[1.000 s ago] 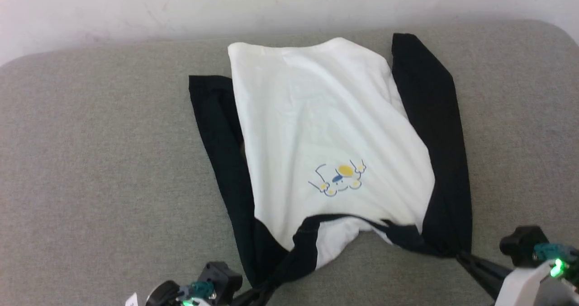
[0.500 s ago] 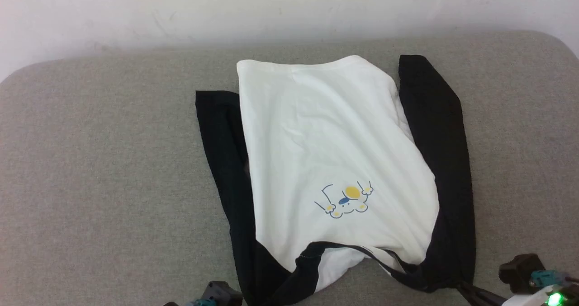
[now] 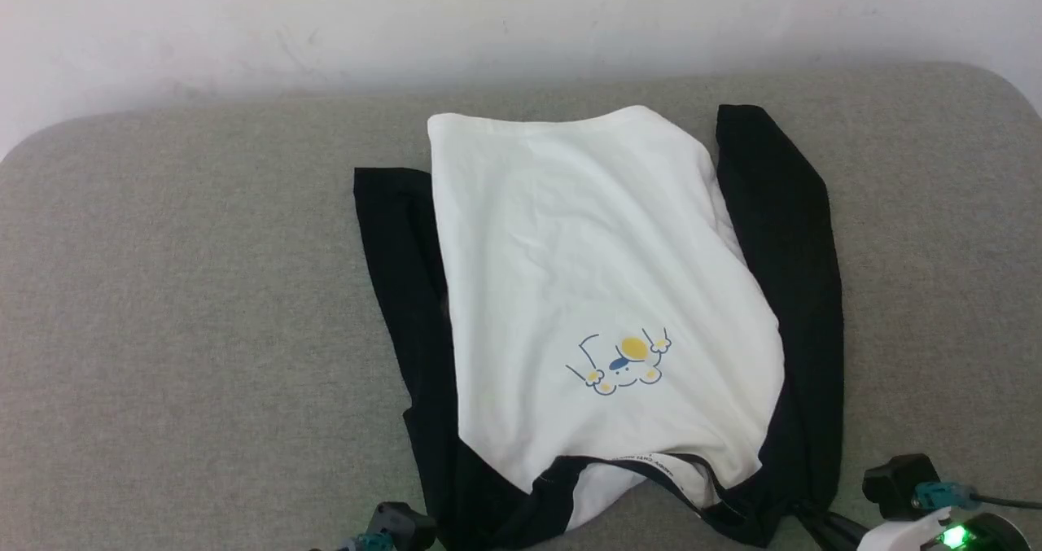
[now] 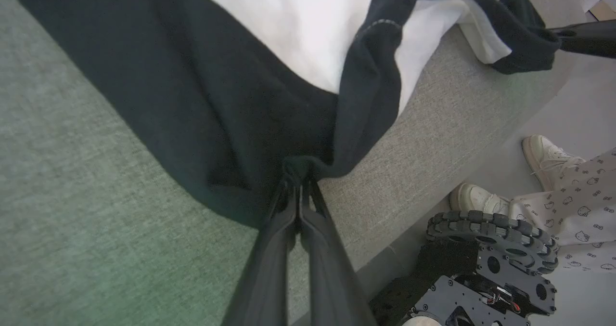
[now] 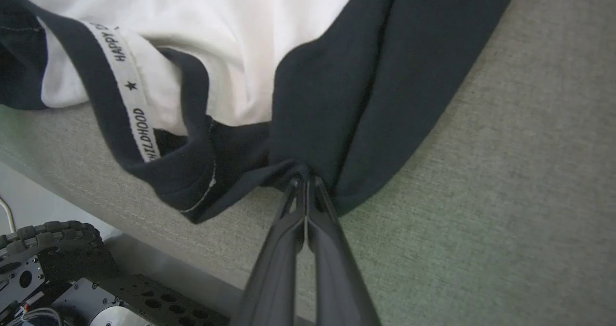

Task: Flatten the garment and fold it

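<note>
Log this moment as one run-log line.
step: flatten | left claw: shut on garment, black cloth | right claw: shut on garment, black cloth | garment: print up on grey cushion, not yet folded

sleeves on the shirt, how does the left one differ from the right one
The right sleeve reaches farther toward the wall than the left sleeve. The left sleeve's far end looks square; the right sleeve's narrows. Both are black, flank the white body, and are pinched at the near end by the left gripper and right gripper.

garment [image 3: 602, 274] 1 | grippers 2: left gripper [image 4: 298, 170], right gripper [image 5: 306, 178] | grey cushion [image 3: 163, 290] 1 | white shoes [image 4: 546, 155] 2, lower right of left wrist view
</note>
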